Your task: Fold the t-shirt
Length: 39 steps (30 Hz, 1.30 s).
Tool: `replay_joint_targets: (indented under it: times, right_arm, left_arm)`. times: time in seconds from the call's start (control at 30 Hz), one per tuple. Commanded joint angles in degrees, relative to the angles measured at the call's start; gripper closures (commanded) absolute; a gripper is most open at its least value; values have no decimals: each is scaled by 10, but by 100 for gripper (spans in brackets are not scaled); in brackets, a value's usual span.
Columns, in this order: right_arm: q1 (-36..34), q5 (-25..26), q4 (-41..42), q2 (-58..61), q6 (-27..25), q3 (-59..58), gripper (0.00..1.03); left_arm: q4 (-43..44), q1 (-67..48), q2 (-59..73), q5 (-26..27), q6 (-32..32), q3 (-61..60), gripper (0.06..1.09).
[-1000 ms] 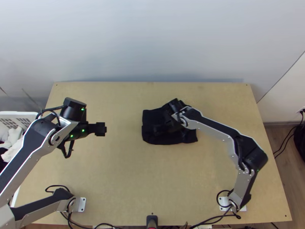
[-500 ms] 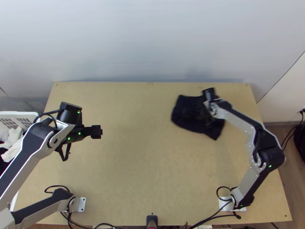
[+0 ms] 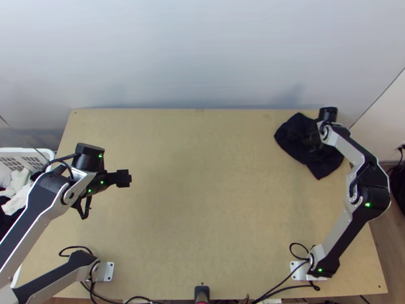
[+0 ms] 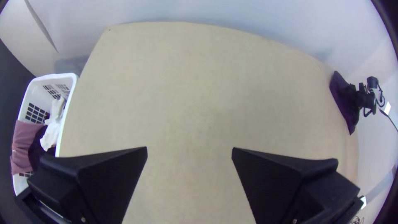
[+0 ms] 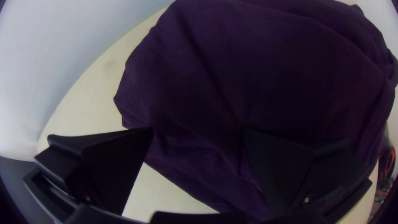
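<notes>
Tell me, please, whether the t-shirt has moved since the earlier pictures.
Yes. In the top view, the t-shirt has moved right and slightly away, from near the middle of the table to its far right corner.

No readable text, labels, numbers or signs on table [image 3: 202, 218], arms or basket [image 4: 54, 76].

T-shirt [image 3: 301, 143] on table [image 3: 202, 207] at far right corner, basket [image 3: 23, 152] beside left edge, clothes [image 3: 19, 185] inside

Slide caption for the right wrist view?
Open fingers of the right gripper at the rumpled dark t-shirt, near the edge of the light table.
</notes>
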Motion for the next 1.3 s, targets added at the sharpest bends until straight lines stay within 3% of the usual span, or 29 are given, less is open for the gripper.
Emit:
replay_joint_targets:
  times: [0.0,0.23,0.37,0.47,0.63,0.77,0.87,1.03,1.27]
  right_arm:
    - [-40,6,-4,39,-3,73,4]
    - [-23,1,-15,-61,-3,68,4]
    - [-2,-19,-25,-106,-20,111,4]
    - [20,-24,-78,-135,-43,138,4]
    - [84,-20,-85,-252,-89,40,4]
    - [165,39,-34,-370,-107,-99,4]
    - [240,130,18,-452,-117,-222,4]
    - [311,200,48,-544,-109,-346,4]
    - [281,229,62,-655,-100,-448,4]
  left_arm:
    - [5,7,-34,-27,6,-15,10]
    - [4,35,-83,-31,17,-21,10]
    - [16,47,-109,-75,27,-32,10]
    - [43,72,-128,-93,49,-32,10]
    - [100,134,-179,-92,111,-80,10]
    - [160,163,-253,-91,156,-165,10]
    - [223,177,-313,-91,182,-239,10]
    - [285,183,-420,-78,202,-342,10]
    - [322,184,-490,-78,215,-415,10]
